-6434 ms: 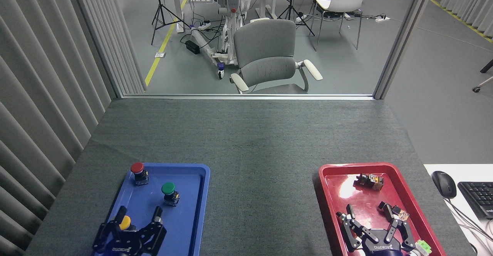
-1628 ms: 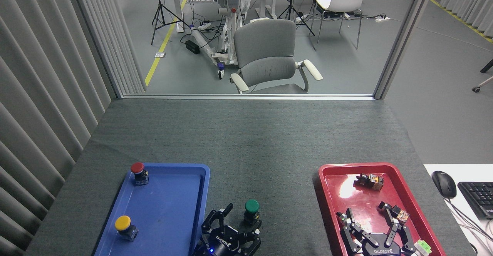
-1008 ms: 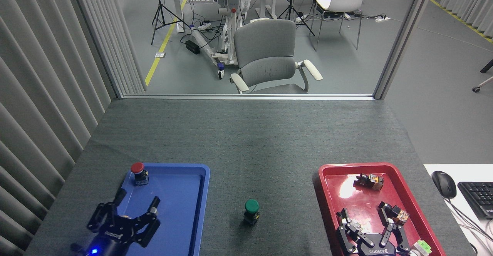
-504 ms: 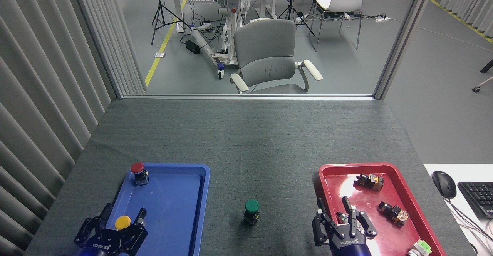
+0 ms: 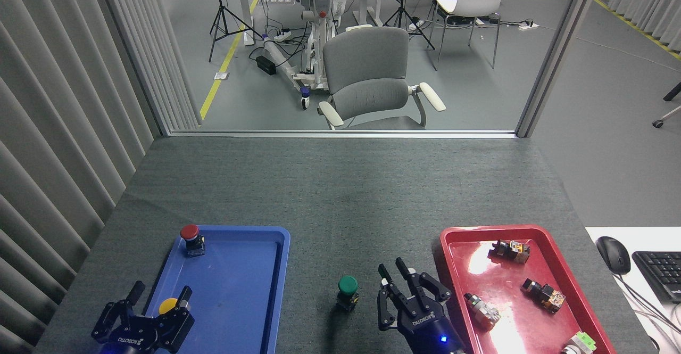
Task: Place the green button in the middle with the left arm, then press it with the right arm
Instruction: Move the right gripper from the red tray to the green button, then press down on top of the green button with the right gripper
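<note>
Green button (image 5: 348, 286) stands clear, right fingers (image 5: 397, 279) just beside.

Trays — blue tray (image 5: 266, 311), red tray (image 5: 558, 279)

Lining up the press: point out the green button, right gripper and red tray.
green button (image 5: 348, 284), head view, on its green cap.
right gripper (image 5: 405, 286), head view, between its fingertips.
red tray (image 5: 445, 247), head view, on its left rim.

Bright even light, sharp focus, glare on red tray (image 5: 456, 243)
</note>
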`<state>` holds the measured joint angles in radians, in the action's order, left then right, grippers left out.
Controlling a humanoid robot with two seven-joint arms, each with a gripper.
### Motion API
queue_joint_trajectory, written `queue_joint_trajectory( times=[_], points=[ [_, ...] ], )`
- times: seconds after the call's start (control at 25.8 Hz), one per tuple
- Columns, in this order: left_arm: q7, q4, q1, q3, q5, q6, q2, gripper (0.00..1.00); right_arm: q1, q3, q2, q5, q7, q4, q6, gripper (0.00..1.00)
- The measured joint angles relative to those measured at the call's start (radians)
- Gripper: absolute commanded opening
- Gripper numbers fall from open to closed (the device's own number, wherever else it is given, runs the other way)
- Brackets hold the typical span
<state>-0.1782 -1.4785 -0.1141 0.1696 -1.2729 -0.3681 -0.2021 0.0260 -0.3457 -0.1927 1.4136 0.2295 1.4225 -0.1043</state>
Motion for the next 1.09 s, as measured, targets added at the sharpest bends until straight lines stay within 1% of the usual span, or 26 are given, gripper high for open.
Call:
queue_joint_trajectory(
  times=[0.08, 0.12, 0.31, 0.62, 0.81, 0.97, 1.09],
  points=[
    [-0.001, 0.004, 0.0, 0.0, 0.001, -0.001, 0.002, 1.0, 0.011, -0.019, 0.009, 0.005, -0.017, -0.009, -0.009, 0.01],
    [-0.001, 0.005, -0.001, 0.001, 0.001, -0.002, 0.003, 1.0, 0.016, -0.029, 0.012, 0.009, -0.031, -0.015, -0.011, 0.0],
    [-0.002, 0.007, -0.002, 0.001, 0.001, -0.005, 0.005, 1.0, 0.051, -0.063, 0.034, 0.021, -0.077, -0.057, -0.012, 0.0],
    [-0.002, 0.015, -0.004, 0.001, 0.003, -0.005, 0.004, 1.0, 0.099, -0.086, 0.053, 0.032, -0.107, -0.134, -0.02, 0.0],
    [-0.002, 0.018, -0.004, 0.001, 0.003, -0.005, 0.005, 1.0, 0.104, -0.093, 0.057, 0.033, -0.116, -0.15, -0.022, 0.0],
    [-0.003, 0.023, -0.005, 0.001, 0.003, -0.005, 0.006, 1.0, 0.104, -0.099, 0.066, 0.029, -0.174, -0.154, -0.02, 0.0],
    [-0.003, 0.03, -0.005, 0.002, 0.004, -0.004, 0.007, 1.0, 0.104, -0.102, 0.071, 0.027, -0.195, -0.155, -0.016, 0.0]
  ],
)
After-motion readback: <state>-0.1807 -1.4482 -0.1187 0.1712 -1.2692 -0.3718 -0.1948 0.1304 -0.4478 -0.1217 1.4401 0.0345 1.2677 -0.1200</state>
